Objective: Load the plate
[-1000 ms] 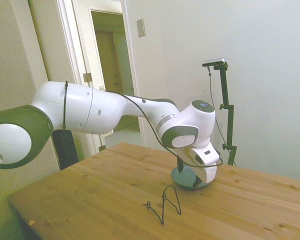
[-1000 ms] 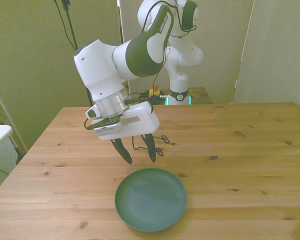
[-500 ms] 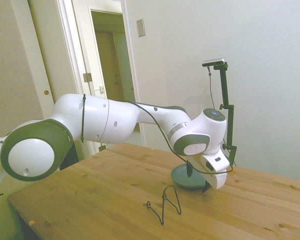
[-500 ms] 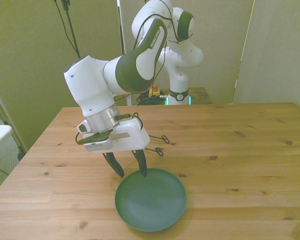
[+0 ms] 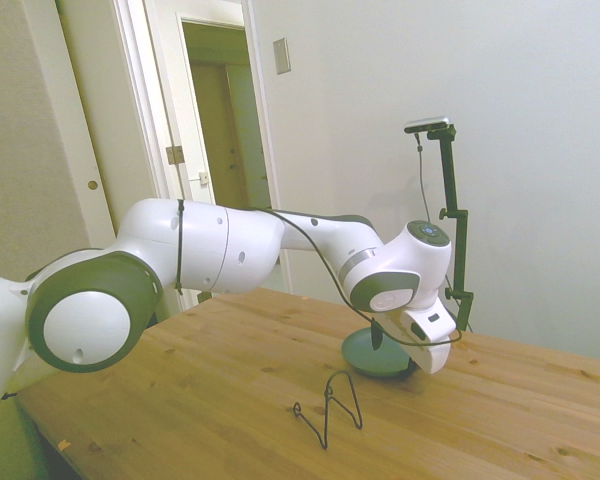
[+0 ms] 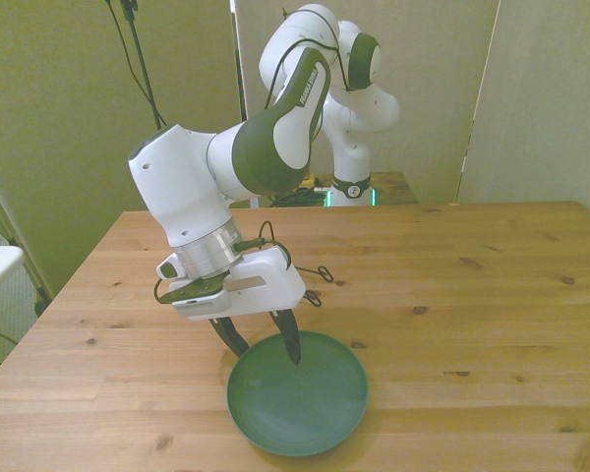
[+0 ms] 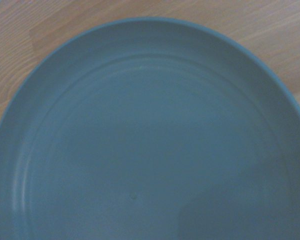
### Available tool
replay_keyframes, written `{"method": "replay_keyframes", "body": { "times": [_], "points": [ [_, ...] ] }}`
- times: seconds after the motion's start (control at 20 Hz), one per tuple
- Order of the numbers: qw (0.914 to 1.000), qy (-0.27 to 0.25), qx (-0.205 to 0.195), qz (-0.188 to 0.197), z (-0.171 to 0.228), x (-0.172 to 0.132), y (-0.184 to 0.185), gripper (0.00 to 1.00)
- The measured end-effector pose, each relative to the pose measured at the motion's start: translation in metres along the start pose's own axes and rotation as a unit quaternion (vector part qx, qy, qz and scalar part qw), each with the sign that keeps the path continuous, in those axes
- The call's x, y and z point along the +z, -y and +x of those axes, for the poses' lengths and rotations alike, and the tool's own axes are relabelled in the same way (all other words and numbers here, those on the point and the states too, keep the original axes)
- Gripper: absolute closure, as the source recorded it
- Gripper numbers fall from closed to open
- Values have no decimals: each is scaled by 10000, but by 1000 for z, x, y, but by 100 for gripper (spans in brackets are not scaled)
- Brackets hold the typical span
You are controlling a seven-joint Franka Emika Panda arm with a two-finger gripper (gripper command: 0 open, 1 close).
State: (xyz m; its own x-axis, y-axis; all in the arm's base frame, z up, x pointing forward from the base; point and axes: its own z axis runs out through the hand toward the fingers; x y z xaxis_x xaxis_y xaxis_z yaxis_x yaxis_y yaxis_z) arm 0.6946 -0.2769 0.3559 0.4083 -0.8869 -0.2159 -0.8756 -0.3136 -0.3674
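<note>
1. Since a moment ago, the gripper (image 6: 265, 348) has come lower and closer to the plate (image 6: 310, 403). One finger now reaches over the plate's inside. The plate itself has stayed in the same spot.
2. Its two dark fingers (image 6: 291, 343) are spread apart, and nothing is held between them. One finger is over the plate and the other is outside the rim, on the front view's left. I cannot tell if a finger is touching the plate.
3. Lying flat on the wooden table (image 6: 472, 285), the plate faces straight up. It is round, so it has no long side. It sits near the table's front edge in the front view.
4. Up close in the wrist view, the plate (image 7: 150, 140) is bare inside.
5. A thin black wire stand (image 5: 330, 405) rests on the table behind the arm, apart from the plate.
</note>
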Motion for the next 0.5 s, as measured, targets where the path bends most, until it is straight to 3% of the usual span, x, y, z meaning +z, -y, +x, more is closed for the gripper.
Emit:
{"method": "replay_keyframes", "body": {
  "times": [0.5],
  "points": [
    [10000, 22, -38, -35, 1, 6, -5, 100]
  ]
}}
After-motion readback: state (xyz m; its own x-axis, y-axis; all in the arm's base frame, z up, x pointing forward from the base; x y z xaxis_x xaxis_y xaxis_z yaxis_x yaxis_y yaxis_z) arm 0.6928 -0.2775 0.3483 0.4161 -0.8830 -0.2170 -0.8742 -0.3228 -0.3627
